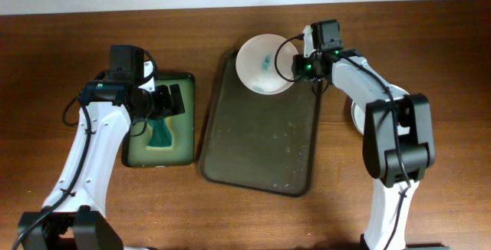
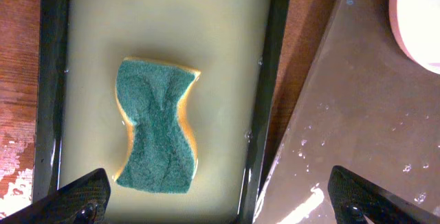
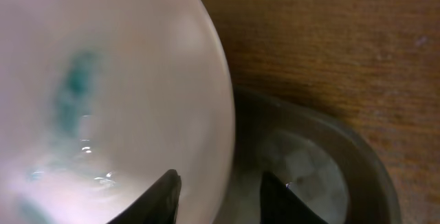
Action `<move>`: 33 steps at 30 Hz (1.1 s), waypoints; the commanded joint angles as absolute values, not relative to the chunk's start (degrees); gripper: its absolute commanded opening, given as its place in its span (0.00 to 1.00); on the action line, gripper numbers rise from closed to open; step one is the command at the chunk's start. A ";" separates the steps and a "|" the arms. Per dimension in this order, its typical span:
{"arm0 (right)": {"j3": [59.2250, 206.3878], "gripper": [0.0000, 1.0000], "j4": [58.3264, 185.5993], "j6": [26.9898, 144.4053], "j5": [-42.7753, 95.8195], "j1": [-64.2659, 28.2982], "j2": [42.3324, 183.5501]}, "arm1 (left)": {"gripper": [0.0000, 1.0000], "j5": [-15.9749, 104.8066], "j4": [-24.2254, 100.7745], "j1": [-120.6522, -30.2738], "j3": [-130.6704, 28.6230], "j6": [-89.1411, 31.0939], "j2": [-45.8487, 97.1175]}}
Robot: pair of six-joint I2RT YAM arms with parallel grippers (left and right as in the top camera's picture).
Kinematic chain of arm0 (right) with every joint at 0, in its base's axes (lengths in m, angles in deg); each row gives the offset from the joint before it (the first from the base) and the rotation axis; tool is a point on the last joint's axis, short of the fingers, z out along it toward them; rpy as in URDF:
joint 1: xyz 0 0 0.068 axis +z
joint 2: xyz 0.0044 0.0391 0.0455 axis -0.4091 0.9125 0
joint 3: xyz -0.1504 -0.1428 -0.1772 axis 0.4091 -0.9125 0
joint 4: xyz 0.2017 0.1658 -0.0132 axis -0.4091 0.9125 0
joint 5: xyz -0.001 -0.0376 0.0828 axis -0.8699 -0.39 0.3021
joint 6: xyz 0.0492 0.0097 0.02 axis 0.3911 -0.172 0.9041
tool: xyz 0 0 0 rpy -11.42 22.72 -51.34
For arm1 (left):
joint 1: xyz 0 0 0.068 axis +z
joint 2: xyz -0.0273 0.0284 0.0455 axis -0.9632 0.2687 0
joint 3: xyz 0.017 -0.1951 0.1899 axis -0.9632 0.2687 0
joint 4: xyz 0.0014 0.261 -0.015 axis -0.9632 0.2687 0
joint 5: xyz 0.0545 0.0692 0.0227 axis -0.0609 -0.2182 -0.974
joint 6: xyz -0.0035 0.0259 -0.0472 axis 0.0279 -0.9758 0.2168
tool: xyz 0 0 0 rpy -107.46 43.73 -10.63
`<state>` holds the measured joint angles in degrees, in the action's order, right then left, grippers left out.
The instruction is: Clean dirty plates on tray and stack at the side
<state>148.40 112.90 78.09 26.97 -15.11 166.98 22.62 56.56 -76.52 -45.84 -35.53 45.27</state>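
Note:
A white plate (image 1: 261,66) with teal smears lies at the far end of the dark tray (image 1: 261,143). My right gripper (image 1: 298,66) straddles the plate's right rim, closing on it; in the right wrist view one finger lies over the plate (image 3: 103,80) and the other outside the rim, gripper (image 3: 220,196). My left gripper (image 1: 173,100) is open and empty above the green basin (image 1: 134,154). A teal sponge (image 2: 157,124) lies on the basin's floor, between and ahead of the open fingers (image 2: 220,196).
Another white plate (image 1: 357,116) sits on the table right of the tray, partly hidden under my right arm. The tray's wet surface (image 2: 344,114) shows beside the basin's right wall (image 2: 261,114). Brown wooden table all round.

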 commanded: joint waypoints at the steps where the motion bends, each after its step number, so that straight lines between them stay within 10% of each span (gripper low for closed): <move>1: 148.75 0.14 112.51 79.69 24.00 -15.33 168.53 | 0.99 23.04 56.40 -76.37 -46.63 -35.59 44.62; 10: 147.33 0.04 149.38 84.15 31.52 -13.69 151.60 | 0.99 23.04 56.40 -76.37 -46.63 -35.59 44.62; 15: 131.90 0.04 141.16 96.41 38.47 -9.23 151.62 | 0.99 20.02 56.82 -76.37 -46.63 -36.49 44.62; 16: 132.14 0.29 140.57 96.76 39.91 -9.16 151.46 | 0.99 20.02 56.82 -76.37 -46.63 -36.47 44.62; 21: 136.90 0.39 141.01 86.11 32.33 -9.16 135.40 | 1.00 21.77 57.85 -76.39 -45.84 -36.47 45.14; 29: 136.73 0.44 145.64 81.22 31.91 -9.16 129.80 | 0.37 12.02 39.79 -76.37 -33.10 -36.42 62.82; 30: 136.73 0.44 145.78 81.22 31.91 -9.16 129.87 | 0.08 12.07 38.77 -76.39 -33.12 -36.42 65.51; 33: 136.73 0.44 145.82 81.24 31.67 -9.16 129.87 | 0.00 12.90 43.33 -76.37 -35.48 -36.44 65.51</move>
